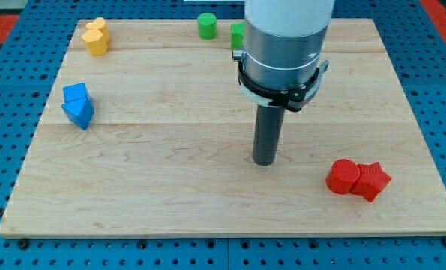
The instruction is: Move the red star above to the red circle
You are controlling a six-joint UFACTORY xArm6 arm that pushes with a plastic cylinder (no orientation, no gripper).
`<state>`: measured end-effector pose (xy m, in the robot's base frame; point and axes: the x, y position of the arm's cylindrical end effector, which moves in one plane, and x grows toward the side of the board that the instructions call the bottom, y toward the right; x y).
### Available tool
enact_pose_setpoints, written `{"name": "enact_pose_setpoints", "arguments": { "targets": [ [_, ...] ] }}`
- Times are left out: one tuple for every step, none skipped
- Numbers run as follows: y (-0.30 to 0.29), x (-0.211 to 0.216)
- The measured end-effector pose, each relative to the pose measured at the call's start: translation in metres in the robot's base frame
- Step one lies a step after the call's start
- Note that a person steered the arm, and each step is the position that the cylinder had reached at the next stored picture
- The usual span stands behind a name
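Observation:
The red circle (342, 177) and the red star (372, 181) lie side by side, touching, near the board's lower right; the star is on the circle's right. My tip (264, 161) rests on the board to the left of the red circle, about a hundred pixels away, touching no block. The arm's white body hangs above it.
A blue block (78, 105) sits at the left edge. A yellow block (96, 37) is at the top left. A green cylinder (207, 25) and a second green block (237, 34), partly hidden by the arm, are at the top. The wooden board (170, 180) lies on a blue pegboard.

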<state>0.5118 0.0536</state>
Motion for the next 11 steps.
{"name": "enact_pose_setpoints", "arguments": {
  "targets": [
    [0.0,0.0],
    [0.0,0.0],
    [0.0,0.0],
    [0.0,0.029],
    [0.002,0.066],
    [0.082,0.072],
    [0.127,0.072],
    [0.153,0.058],
    [0.166,0.043],
    [0.163,0.017],
    [0.139,-0.041]
  ]
}}
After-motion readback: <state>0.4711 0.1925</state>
